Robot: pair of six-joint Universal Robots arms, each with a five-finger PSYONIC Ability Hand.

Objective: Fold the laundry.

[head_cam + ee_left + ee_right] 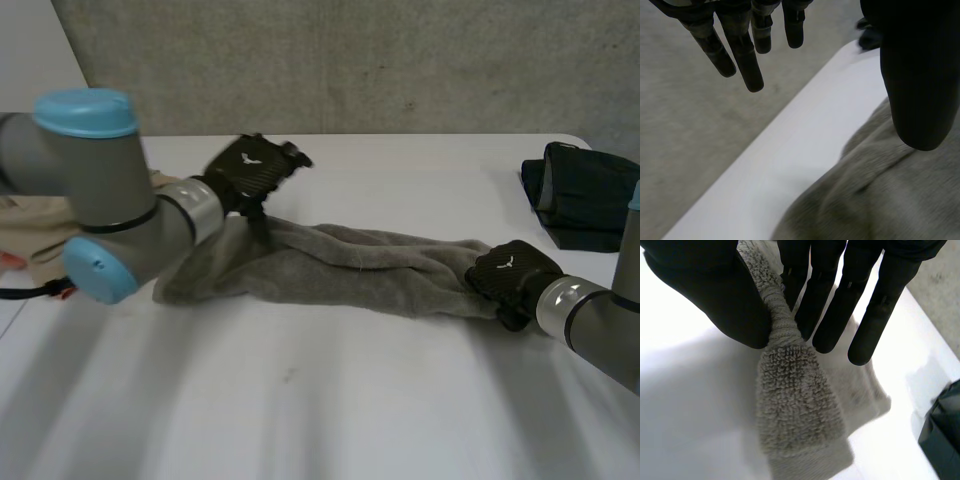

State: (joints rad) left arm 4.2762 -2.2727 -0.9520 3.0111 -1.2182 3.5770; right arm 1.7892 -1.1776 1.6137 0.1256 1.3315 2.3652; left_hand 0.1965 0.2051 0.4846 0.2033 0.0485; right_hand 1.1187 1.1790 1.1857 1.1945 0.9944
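**Towel lying stretched between my two robot hands, only the right end gripped**

The grey towel is lying on the worktop as a long bunched strip. Its long axis is running across in front of me, from the far-left end to the near-right end. It is spreading wider at the left and narrowing toward the right.

My right robot hand is sitting at the narrow right end. In the right wrist view it is pinching a rolled edge of the towel between thumb and straight fingers, and the loose end is hanging down past the fingertips onto the worktop. That end is looking secure.

My left robot hand is hovering at the far-left end and holding nothing. In the left wrist view its fingers are hanging straight and spread, pointing out past the worktop's far edge. Its thumb is standing well apart from them over the towel. Whether the thumb is touching the pile, I cannot tell.

What I'm reading for the next move: the towel is lying on the thumb side of my left robot hand, not between thumb and fingers. I'm judging that this hand needs to shift toward me and down, so the fingers land on the cloth before closing. The left robot hand is the nearer one to that free end.

A dark garment is lying at the far right and a beige cloth at the far left. Both are sitting apart from the towel.
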